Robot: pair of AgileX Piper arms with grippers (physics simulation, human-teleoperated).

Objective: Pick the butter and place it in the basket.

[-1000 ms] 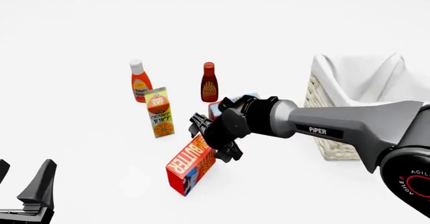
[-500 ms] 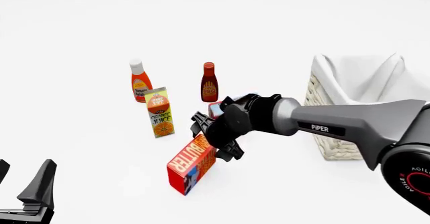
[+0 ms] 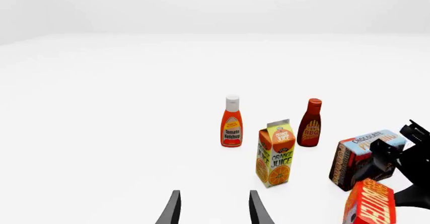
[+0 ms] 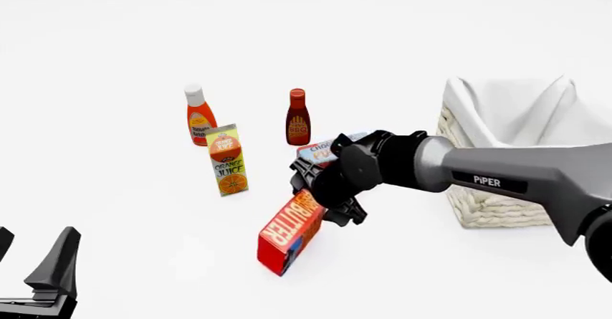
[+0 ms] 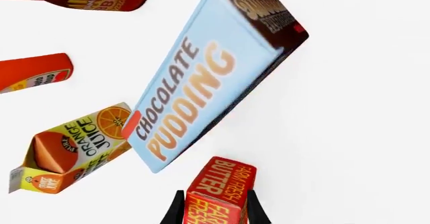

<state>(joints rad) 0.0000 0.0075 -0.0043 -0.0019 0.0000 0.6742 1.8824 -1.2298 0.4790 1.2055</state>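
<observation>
Bench (image 4: 115,32): plain white surface carrying all items.

Basket (image 4: 507,118): cream woven wicker, white cloth lining folded over the rim; at the right of the front view, partly behind the right arm.

Right arm (image 4: 517,175): grey, lettered "PIPER", reaching in from the right across the front of the basket.

Right claw (image 4: 330,204): black, clamped on the upper end of the butter; in the right wrist view its two fingers (image 5: 176,209) flank the carton's end.

Butter (image 4: 289,231): long red carton, white "BUTTER" lettering. Tilted, upper end in the right claw; whether the lower end touches the bench cannot be told. Near the centre of the bench, left of the basket and outside it.

Chocolate pudding box (image 3: 359,156): dark brown with a pale blue face; just behind the right claw, mostly hidden by it in the front view.

Orange juice carton (image 4: 228,160): yellow-green, upright, left of the butter.

Ketchup bottle (image 4: 199,115): red, white cap, upright, behind the juice carton.

BBQ sauce bottle (image 4: 297,117): dark red, upright, right of the ketchup.

Left claw (image 4: 34,269): black, fingers apart and holding nothing, at the lower left corner of the front view, well apart from every carton.
</observation>
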